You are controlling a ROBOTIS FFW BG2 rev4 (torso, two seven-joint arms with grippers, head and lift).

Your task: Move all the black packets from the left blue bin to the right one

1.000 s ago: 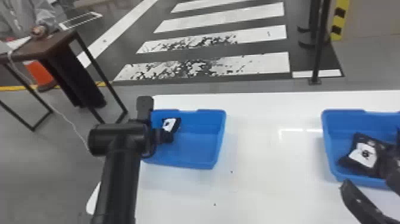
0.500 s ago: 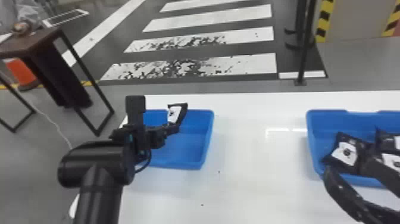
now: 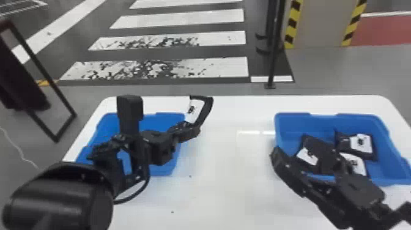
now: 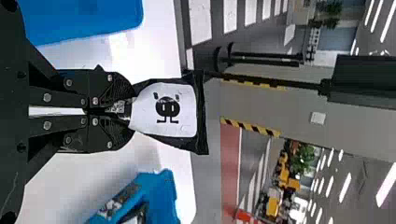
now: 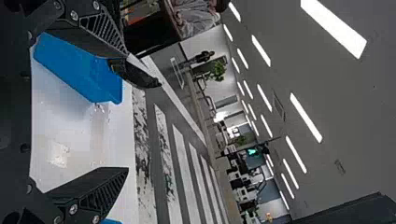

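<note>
And the left gripper (image 3: 192, 127) is clamping a black packet (image 3: 195, 110), holding it up above the table! Beneath that gripper, the left blue bin (image 3: 105, 126) is sitting partly hidden. Over beyond the right gripper (image 3: 307, 155), whose fingers are hanging wide apart, the right blue bin (image 3: 390, 162) is holding at least three packets (image 3: 361, 143), lying close together. The gripped one is pointing onward from its fingertips, long axis roughly following the fingers, tilting upward.
</note>
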